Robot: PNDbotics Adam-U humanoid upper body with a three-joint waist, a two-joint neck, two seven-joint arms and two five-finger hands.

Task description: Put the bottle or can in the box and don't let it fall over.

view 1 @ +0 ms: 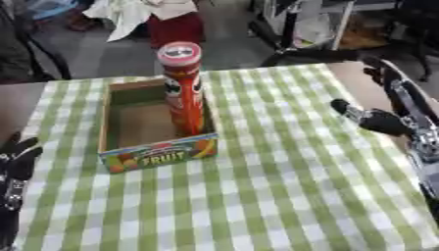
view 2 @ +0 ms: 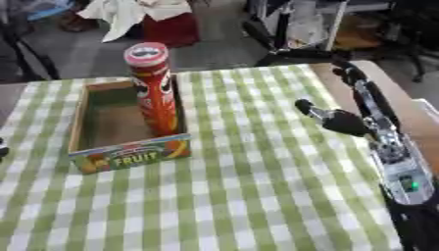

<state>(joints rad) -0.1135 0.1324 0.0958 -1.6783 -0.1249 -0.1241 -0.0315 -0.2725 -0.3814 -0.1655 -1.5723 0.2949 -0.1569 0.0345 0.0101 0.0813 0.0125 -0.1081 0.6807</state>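
While the can (view 1: pixel 183 88) stood upright inside the box (view 1: pixel 117 130), we saw it planted near the box's front right corner, its base on the cardboard floor close to the right wall and the front panel. It was a tall red-orange tube with a red lid, and it rose well above the box walls. No hand touched it.

The box was a shallow open cardboard tray; its front panel carried a colourful print with the word FRUIT. It sat on a green-and-white checked tablecloth (view 1: pixel 283 196) that covered most of the table (view 2: pixel 403 112), with bare wood showing along the right edge.

Our right hand (view 2: pixel 330 117) hung over the cloth to the right of the box, well apart from both box and can. One finger pointed out toward the can, fairly straight, and nothing was held in it; the rest of that hand we could not make out clearly. Its arm, black with silver parts, ran back along the right edge of the view.

Our left hand (view 1: pixel 17 159) showed at the lower left edge in the left eye view, dark, its fingers up and relaxed, holding nothing.
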